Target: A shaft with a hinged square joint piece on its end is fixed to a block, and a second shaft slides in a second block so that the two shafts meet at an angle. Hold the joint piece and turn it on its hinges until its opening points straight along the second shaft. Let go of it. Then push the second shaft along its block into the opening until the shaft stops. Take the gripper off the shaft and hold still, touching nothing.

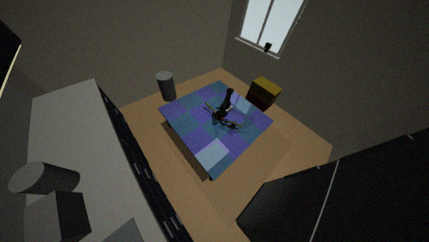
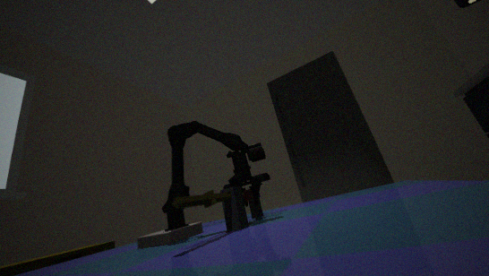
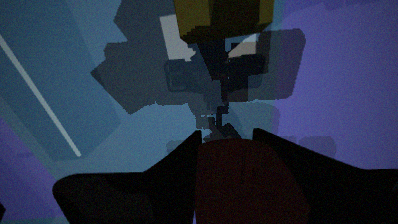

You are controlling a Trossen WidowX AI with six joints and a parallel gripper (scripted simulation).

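Observation:
The assembly stands mid-table on the blue and purple checkered table top. A yellowish shaft runs from the left into a dark block. A second dark block stands just right of it, and the second shaft lies beyond the joint. My gripper points straight down over the place where the shafts meet. In the wrist view its two dark fingers are shut on the dark red joint piece. A yellow part shows below it at the top edge. The joint's opening is hidden.
The arm's pale base plate sits left of the blocks. Beside the table stand a grey cylinder bin and a yellow cabinet. A long grey counter and dark cupboards line the room.

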